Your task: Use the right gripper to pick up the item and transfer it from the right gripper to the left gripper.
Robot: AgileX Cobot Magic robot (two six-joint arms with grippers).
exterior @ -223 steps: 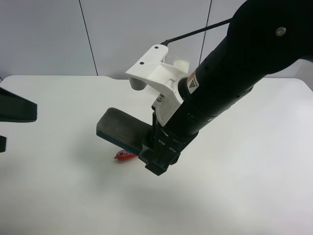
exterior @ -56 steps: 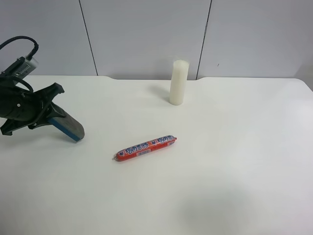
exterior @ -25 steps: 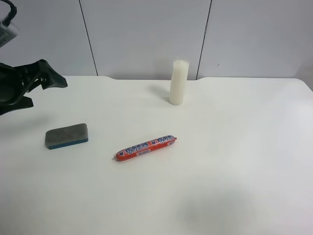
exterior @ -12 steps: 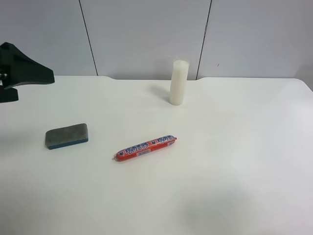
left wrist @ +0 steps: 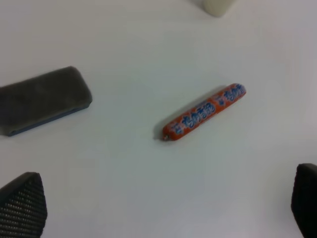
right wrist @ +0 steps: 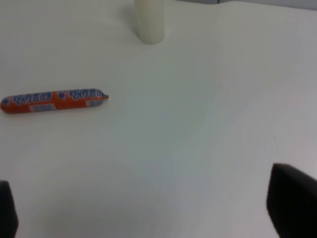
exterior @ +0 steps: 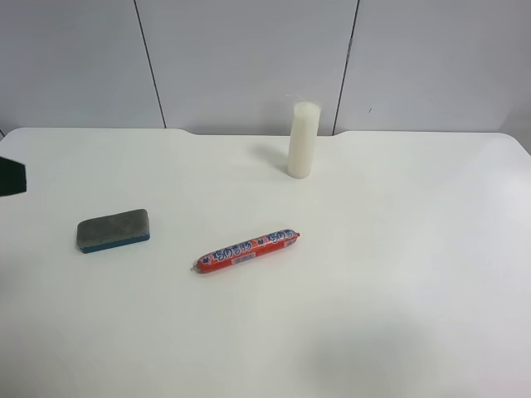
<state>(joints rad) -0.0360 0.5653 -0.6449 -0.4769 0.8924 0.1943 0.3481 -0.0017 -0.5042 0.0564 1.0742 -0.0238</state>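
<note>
The item, a dark grey block with a blue base, lies flat on the white table at the left; no gripper touches it. It also shows in the left wrist view. My left gripper hovers above the table, open and empty, with the item ahead of one fingertip. Only a black sliver of the arm shows at the exterior high view's left edge. My right gripper is open and empty above bare table, with both fingertips showing. The item is not in the right wrist view.
A red printed sausage stick lies near the table's middle, also in the wrist views. A tall white candle stands at the back, also in the right wrist view. The table's far edge meets a grey wall.
The item went from the right gripper to the left gripper, which set it on the table and let go. The left arm has since drawn back off the view's left edge.
</note>
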